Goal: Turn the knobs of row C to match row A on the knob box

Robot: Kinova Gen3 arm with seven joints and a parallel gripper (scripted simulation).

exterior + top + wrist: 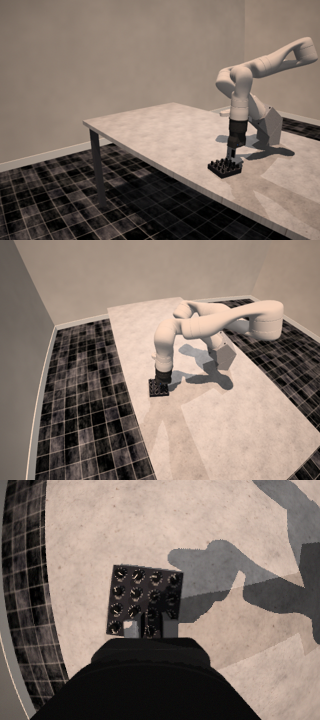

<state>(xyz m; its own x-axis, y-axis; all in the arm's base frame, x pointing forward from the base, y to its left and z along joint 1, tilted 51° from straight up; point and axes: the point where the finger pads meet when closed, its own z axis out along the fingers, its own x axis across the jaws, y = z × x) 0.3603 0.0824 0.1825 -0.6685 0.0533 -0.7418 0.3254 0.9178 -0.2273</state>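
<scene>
The knob box (pixel 158 395) (pixel 231 174) (pixel 111 601) stands flat on the table (pixel 232 426) (pixel 155 129) (pixel 90 530), near one long edge and well in from the table's corners. Its dark knobs rise upright in a grid of four by four, each with pale marks around it. The printed names and most of the white lines are too small to read, so I cannot tell where each knob points.

Directly over the box is the hand (pixel 162 387) (pixel 229 158) (pixel 152 621), pointing straight down, its fingertips low among the knobs. It is partly open: the fingers stand apart with a gap between them. In the wrist view a knob (pixel 150 630) shows in that gap, while the fingers cover parts of the nearest knobs. Whether either finger touches a knob, I cannot tell.

Above the hand, the pale arm (pixel 217 325) (pixel 241 80) bends over and runs back to its grey angular mount (pixel 226 354) (pixel 275 124) on the table, apart from the box. The arm's shadow (pixel 201 379) (pixel 273 152) (pixel 215 565) lies across the table beside the box and reaches part of its top. Farther out, a dark table leg (pixel 97 165) stands on the black tiled floor (pixel 85 395) (pixel 64 196) (pixel 25 555), with plain beige walls (pixel 155 271) (pixel 116 59) behind
</scene>
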